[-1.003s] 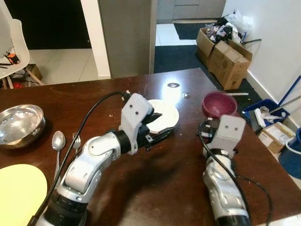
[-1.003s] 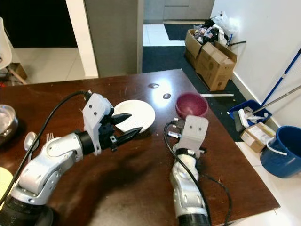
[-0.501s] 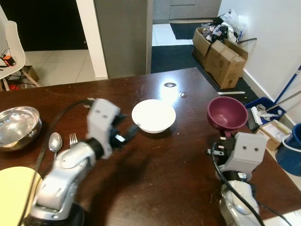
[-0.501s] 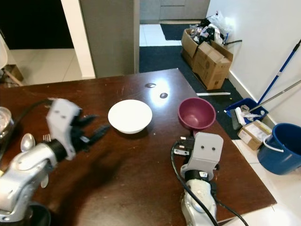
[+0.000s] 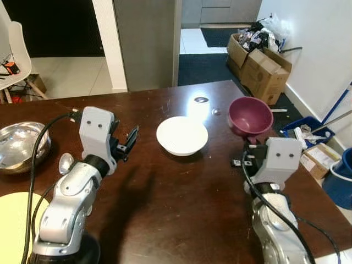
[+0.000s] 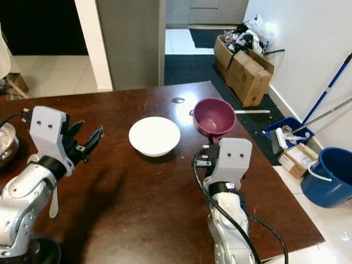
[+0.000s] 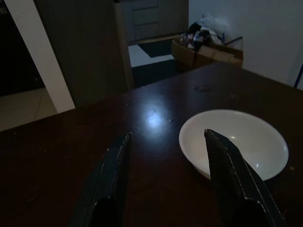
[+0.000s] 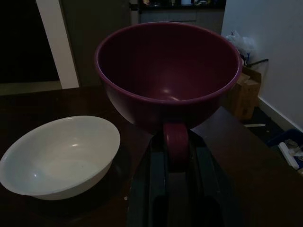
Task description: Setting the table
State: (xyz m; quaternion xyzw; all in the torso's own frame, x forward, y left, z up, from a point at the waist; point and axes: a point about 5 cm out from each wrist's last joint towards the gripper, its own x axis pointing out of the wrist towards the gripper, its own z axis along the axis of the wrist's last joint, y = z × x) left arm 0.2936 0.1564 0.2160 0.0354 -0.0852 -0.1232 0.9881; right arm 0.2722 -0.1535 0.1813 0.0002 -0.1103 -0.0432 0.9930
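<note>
Two bowls matter: the right tool (image 8: 176,156) clamps the maroon bowl (image 5: 250,116) by its handle, lifted above the tabletop (image 5: 181,192). Rigid, probably light, liable to tip. White bowl (image 5: 182,135) rests just ahead of the open, empty left tool (image 7: 165,156).

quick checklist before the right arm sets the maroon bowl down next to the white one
1. Grip on the maroon bowl: the right gripper is shut on its handle, bowl upright and lifted off the table. Ok.
2. Bowl contents: the inside looks empty in the right wrist view. Ok.
3. Landing spot: bare wood between the white bowl and the table edge. Ok.
4. Clearance from the white bowl: the two bowls are apart, not touching. Ok.
5. Left gripper: jaws open, holding nothing, short of the white bowl. Ok.
6. Height of the maroon bowl above the wood: cannot tell.
</note>
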